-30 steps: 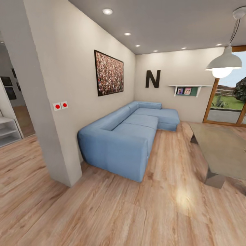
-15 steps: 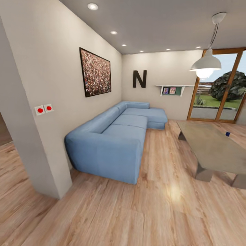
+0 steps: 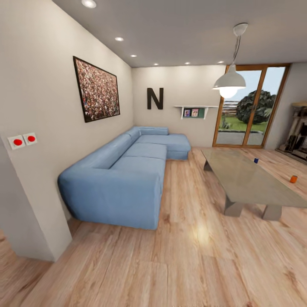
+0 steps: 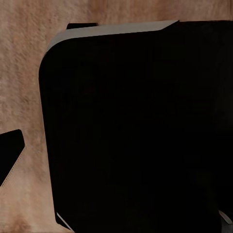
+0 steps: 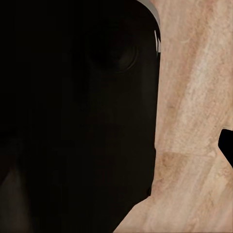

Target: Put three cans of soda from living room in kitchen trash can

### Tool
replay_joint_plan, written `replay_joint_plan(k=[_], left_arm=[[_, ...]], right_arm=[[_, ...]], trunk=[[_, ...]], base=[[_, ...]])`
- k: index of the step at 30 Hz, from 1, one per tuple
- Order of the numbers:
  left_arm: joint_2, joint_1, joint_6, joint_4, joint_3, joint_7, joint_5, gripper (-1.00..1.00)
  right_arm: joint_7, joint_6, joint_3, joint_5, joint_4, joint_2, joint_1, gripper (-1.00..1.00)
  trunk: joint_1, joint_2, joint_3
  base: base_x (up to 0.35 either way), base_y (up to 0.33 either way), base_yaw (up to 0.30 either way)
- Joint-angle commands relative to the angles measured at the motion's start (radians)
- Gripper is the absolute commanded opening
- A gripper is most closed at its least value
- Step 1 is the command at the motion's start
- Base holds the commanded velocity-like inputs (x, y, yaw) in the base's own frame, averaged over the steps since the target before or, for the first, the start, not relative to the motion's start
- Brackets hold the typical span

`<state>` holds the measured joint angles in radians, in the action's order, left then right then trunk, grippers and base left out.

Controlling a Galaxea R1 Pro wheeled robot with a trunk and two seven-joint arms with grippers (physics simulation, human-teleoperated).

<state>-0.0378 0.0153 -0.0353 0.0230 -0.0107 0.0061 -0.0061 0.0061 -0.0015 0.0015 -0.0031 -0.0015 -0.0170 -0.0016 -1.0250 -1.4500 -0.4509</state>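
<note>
I look into the living room from the head view. A dark blue can of soda stands at the far right side of the glass coffee table. One orange can of soda shows by the table's right edge; whether it rests on the glass or on the floor beyond is unclear. The third can and the trash can are out of view. In each wrist view a large black body blocks the wood floor, with a small dark wedge at the frame edge; the jaws' state cannot be read.
A blue corner sofa runs along the left wall. A wall corner with two red switches stands close on my left. Glass doors are at the back, a pendant lamp hangs over the table, and wood floor lies ahead.
The whole head view has swung right: sofa and wall corner slid left, the coffee table came fully into view, and the blue and then the orange can appeared.
</note>
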Motion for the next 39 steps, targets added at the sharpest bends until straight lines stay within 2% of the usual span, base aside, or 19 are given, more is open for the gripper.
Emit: replay_joint_plan(k=[1, 23, 31, 39], left_arm=[[0.000, 0.000, 0.000, 0.000, 0.000, 0.000, 0.000, 1.00], [0.000, 0.000, 0.000, 0.000, 0.000, 0.000, 0.000, 1.00], [-0.001, 0.000, 0.000, 0.000, 0.000, 0.000, 0.000, 1.00], [-0.001, 0.000, 0.000, 0.000, 0.000, 0.000, 0.000, 1.00]], right_arm=[[0.000, 0.000, 0.000, 0.000, 0.000, 0.000, 0.000, 1.00], [0.000, 0.000, 0.001, 0.000, 0.000, -0.003, 0.000, 1.00], [0.001, 0.000, 0.002, 0.001, 0.000, -0.003, 0.000, 1.00], [0.002, 0.000, 0.002, 0.001, 0.000, -0.003, 0.000, 1.00]], trunk=[[0.000, 0.000, 0.000], [0.000, 0.000, 0.000], [0.000, 0.000, 0.000], [0.000, 0.000, 0.001]], base=[[0.000, 0.001, -0.285], [0.000, 0.007, -0.285], [0.000, 0.102, -0.285], [0.000, 0.240, -0.285]])
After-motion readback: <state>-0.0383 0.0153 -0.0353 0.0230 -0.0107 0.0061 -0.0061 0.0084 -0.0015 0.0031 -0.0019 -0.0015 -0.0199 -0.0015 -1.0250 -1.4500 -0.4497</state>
